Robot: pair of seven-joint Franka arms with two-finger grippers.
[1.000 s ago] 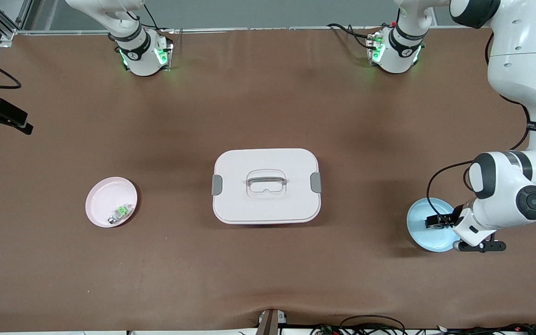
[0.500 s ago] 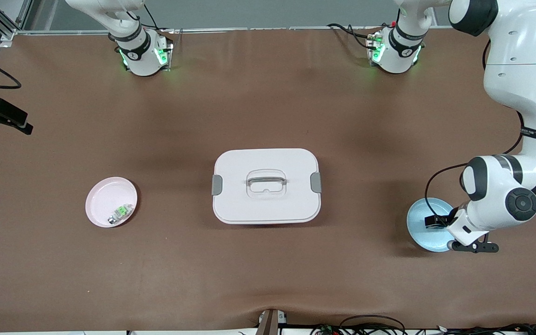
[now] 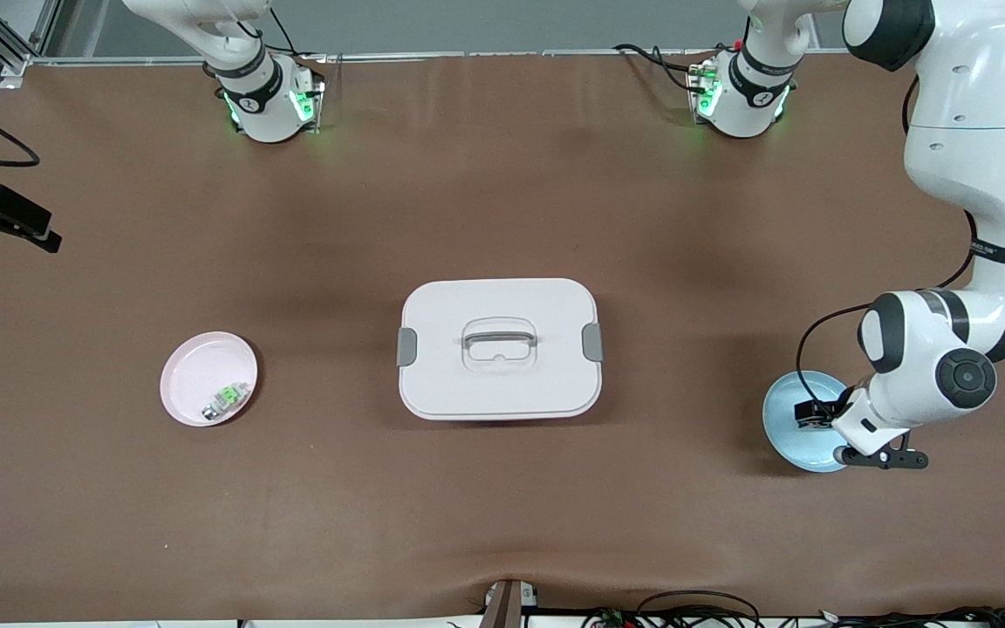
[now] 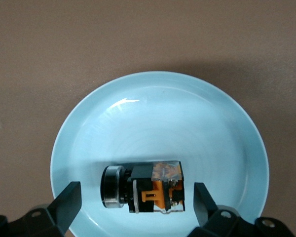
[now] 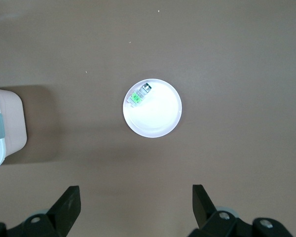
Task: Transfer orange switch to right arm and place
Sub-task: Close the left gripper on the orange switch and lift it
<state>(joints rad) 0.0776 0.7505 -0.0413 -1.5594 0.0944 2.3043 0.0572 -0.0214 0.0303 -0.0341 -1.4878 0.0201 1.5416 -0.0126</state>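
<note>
The fingers (image 4: pixel 69 200) of the left gripper (image 4: pixel 138 202) are spread wide on either side of the orange switch (image 4: pixel 143 186), which lies untouched on its side in the blue plate (image 4: pixel 158 108) at the left arm's end of the table. The pick-up step is judged to be in hand; a further descent and a closing on the switch's body are called for. The right gripper (image 5: pixel 135 205) is held released, waiting high over the pink plate (image 5: pixel 160 118) with the green part (image 5: pixel 138 95), beside the white box (image 3: pixel 499 347)
</note>
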